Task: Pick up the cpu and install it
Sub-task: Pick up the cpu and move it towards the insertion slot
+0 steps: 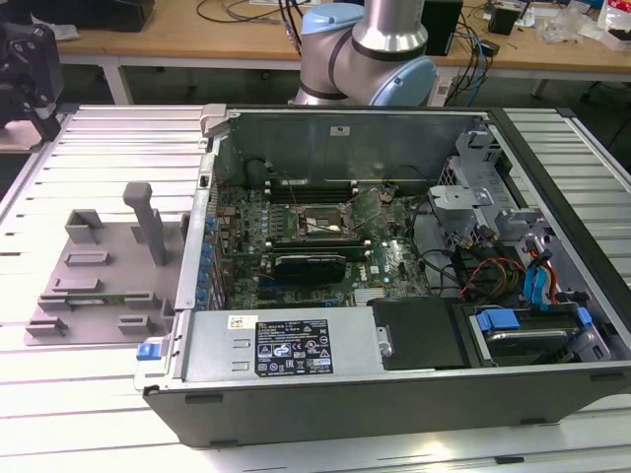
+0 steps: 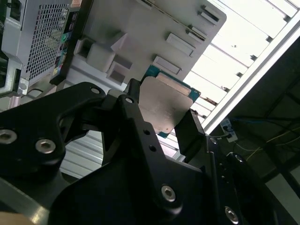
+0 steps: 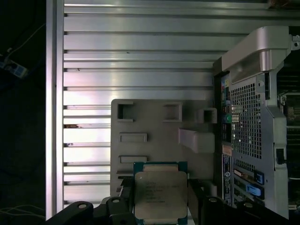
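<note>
Hand (image 3: 161, 208) is closed on the cpu (image 3: 161, 190), gripping it by two opposite edges. The black fingers (image 2: 132, 101) sit tight against either side, only as far apart as the chip is wide.

The cpu is up in the air, off the tray. Its silver top and green rim show in both wrist views, and the hand (image 2: 161, 112) holds it flat (image 2: 165, 103).

In the first wrist view the grey plastic tray (image 3: 154, 122) lies well behind the chip, which overlaps the tray's near edge. In the exterior view the hand hangs high near the tray's far left corner.

The tray (image 1: 99, 281) sits on the slatted aluminium tabletop (image 1: 89, 148) towards the exterior view's left edge. It is just beside the computer case (image 1: 394, 394), and one upright post (image 1: 148, 222) stands on it. In the second wrist view the tray (image 2: 140, 28) shows with its raised blocks and slots.

The case lies on its side, open, across the middle of the tabletop. Its perforated rear panel (image 3: 248, 117) is next to the tray.

Inside, the motherboard (image 1: 394, 261) is in view, with the black-framed socket (image 1: 317, 225) around mid-board. It is well apart from the tray. A metal box with a label (image 1: 286, 345) runs along the case's near wall.

The arm's base (image 1: 380, 44) stands behind the case at the far edge of the tabletop.
</note>
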{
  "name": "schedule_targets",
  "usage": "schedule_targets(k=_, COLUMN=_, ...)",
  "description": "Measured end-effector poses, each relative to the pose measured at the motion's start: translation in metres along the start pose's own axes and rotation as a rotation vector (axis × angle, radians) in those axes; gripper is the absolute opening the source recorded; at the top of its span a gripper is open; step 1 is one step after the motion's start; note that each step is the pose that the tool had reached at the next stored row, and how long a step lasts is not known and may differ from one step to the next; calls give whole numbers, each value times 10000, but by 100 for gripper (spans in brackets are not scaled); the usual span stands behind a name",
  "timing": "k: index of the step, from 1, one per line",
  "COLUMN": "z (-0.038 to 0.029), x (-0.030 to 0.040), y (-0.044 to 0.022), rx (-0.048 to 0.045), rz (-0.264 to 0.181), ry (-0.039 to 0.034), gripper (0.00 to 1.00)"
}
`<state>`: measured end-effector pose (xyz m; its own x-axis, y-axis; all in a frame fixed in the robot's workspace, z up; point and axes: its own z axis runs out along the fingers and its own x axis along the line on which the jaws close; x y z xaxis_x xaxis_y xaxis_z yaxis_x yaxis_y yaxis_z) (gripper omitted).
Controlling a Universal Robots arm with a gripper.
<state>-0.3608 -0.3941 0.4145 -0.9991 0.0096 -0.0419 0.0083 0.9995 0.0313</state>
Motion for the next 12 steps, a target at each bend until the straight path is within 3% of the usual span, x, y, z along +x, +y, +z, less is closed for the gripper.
schedule_targets(k=6, z=2, x=-51, y=0, rx=0, rz=0, ry=0, gripper=55)
schedule_targets(k=12, z=8, x=-175, y=1, rx=0, rz=0, ry=0, gripper=55)
